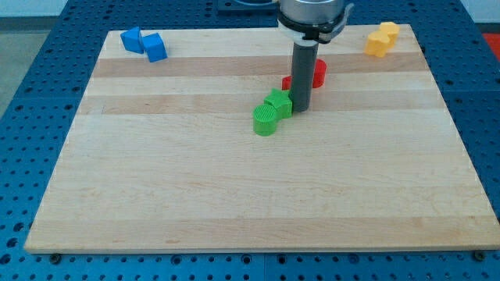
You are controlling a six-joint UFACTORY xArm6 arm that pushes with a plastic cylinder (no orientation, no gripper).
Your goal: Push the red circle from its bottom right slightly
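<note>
The red circle (319, 72) sits in the upper middle of the wooden board (234, 187), partly hidden behind my rod. Another red block (287, 82) peeks out just to the rod's left; its shape is hidden. My tip (301, 108) rests on the board just below the red blocks, touching or nearly touching the right side of a green star-like block (278, 103). A green round block (266, 121) lies against that one, toward the view's bottom left.
Two blue blocks (144, 44) lie at the board's top left corner. Two yellow blocks (381, 38) lie at the top right corner. The board sits on a blue perforated table (31, 94).
</note>
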